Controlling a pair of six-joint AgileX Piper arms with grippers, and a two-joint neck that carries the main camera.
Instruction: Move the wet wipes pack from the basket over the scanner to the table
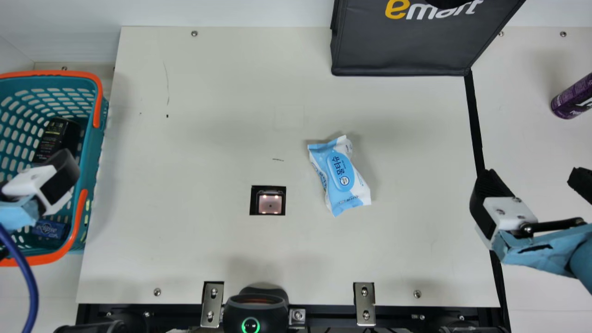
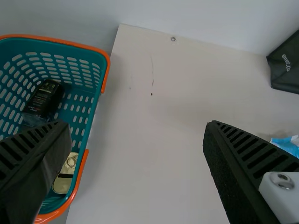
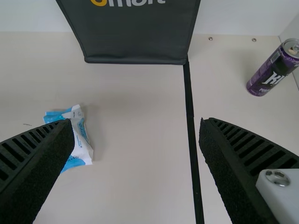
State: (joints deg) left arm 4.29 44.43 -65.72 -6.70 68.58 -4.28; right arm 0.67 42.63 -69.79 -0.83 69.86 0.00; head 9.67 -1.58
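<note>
The blue-and-white wet wipes pack (image 1: 340, 175) lies flat on the table (image 1: 208, 138), right of the small square scanner window (image 1: 268, 203); its edge also appears in the left wrist view (image 2: 287, 146). In the main view my left gripper (image 1: 60, 178) is over the teal basket (image 1: 95, 152). The left wrist view shows that gripper (image 2: 135, 133) open, its fingers wide apart with nothing between them. My right gripper (image 1: 534, 182) is open over the table's right side, away from the pack. In the right wrist view, that gripper (image 3: 136, 126) has one finger partly overlapping the pack (image 3: 80, 140).
A dark box (image 1: 58, 138) and a small blue pack (image 1: 50, 229) lie in the basket. A black bag (image 1: 407, 51) stands at the back, a purple can (image 1: 571, 99) at the far right. A black device with a green ring (image 1: 255, 307) sits at the front edge.
</note>
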